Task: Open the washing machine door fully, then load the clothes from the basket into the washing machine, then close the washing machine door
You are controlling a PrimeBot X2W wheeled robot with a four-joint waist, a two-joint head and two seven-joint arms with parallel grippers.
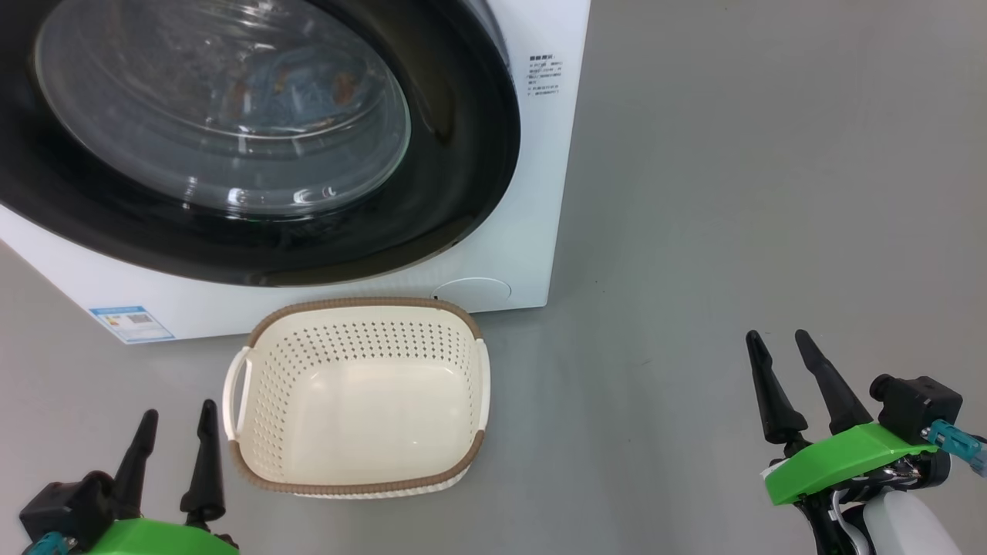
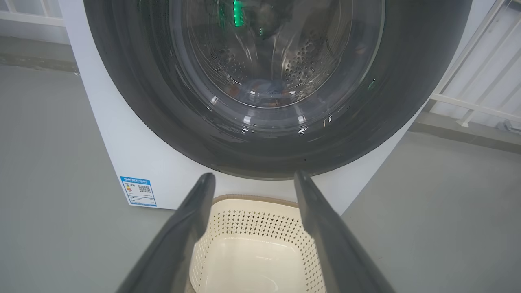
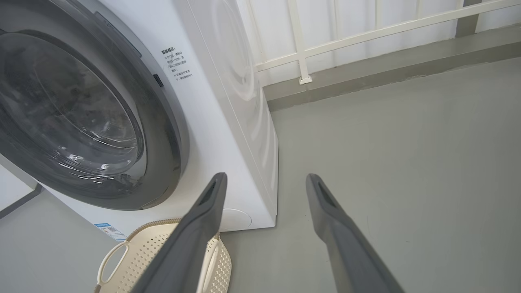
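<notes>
While door (image 1: pixel 470 154) sits shut, blue-orange clothes (image 1: pixel 304 86) show behind glass (image 1: pixel 154 146)

A smooth grey floor (image 1: pixel 732 193) runs to a low grey kerb (image 3: pixel 386 67) under white railing bars (image 3: pixel 298 40).

Fig. Colours & patterns, laundry corner.
White washing machine (image 1: pixel 532 193) w/ blue label (image 1: pixel 131 324); washing machine door (image 1: pixel 463 154) glossy black, clear glass ctr; clothes (image 1: pixel 308 89) lt blue w/ orange-red print; basket (image 1: pixel 362 339) cream-white, dot-perforated, brown woven-look rim; floor (image 1: pixel 732 193) plain grey; left gripper (image 1: pixel 179 412) & right gripper (image 1: pixel 779 335) dark-fingered, green covers.
</notes>
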